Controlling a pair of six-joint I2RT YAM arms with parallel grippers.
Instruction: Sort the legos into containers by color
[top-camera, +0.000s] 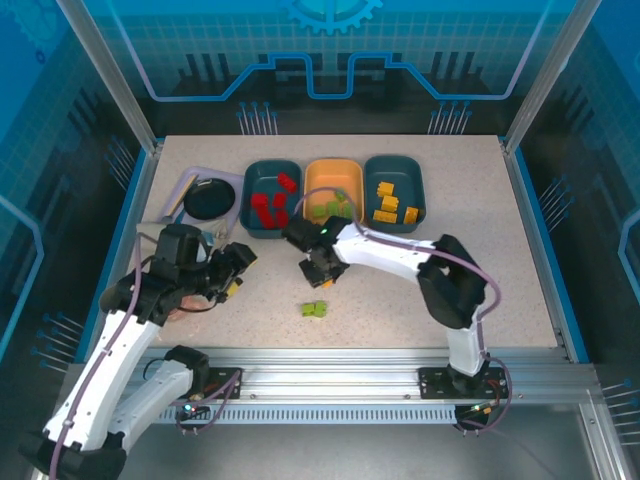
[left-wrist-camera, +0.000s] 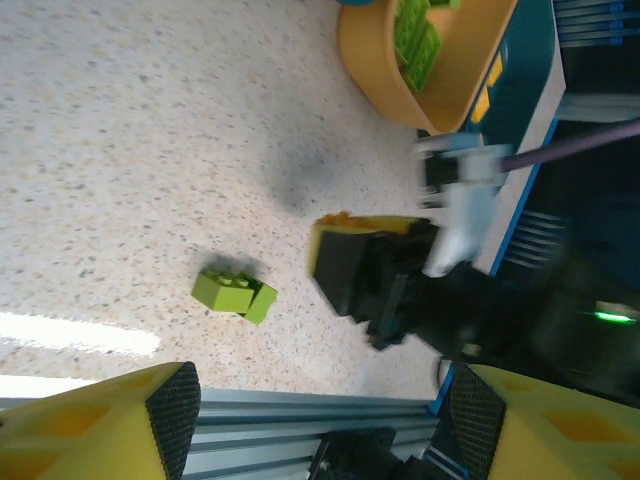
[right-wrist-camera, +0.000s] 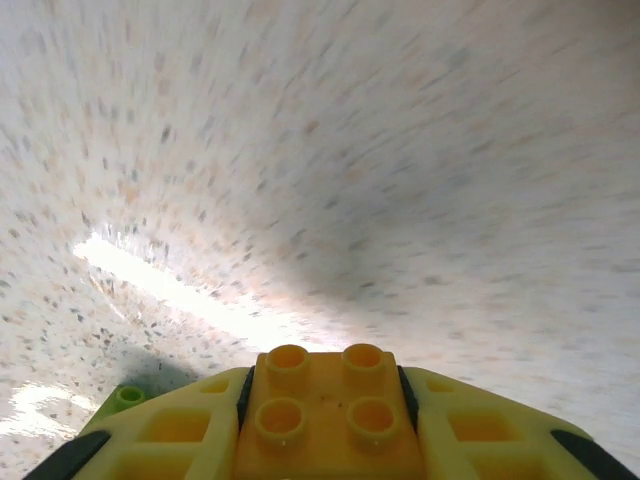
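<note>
A yellow-orange lego (right-wrist-camera: 322, 435) with four studs sits clamped between the yellow fingers of my right gripper (right-wrist-camera: 325, 388), which is shut on it just above the table. That right gripper (top-camera: 321, 271) hovers in front of the trays. A light green lego (top-camera: 316, 309) lies on the table close below it; it is the same green lego (left-wrist-camera: 235, 293) as in the left wrist view. My left gripper (top-camera: 236, 266) stands open to the left with nothing between its pads (left-wrist-camera: 180, 405). The left teal container (top-camera: 249, 205) holds red legos, the orange container (top-camera: 333, 172) green ones, the right teal container (top-camera: 419, 195) yellow ones.
A round black dish (top-camera: 211, 200) sits at the back left beside the trays. The aluminium rail (top-camera: 330, 360) runs along the table's near edge. The right arm's black wrist (left-wrist-camera: 400, 290) is close in front of my left gripper.
</note>
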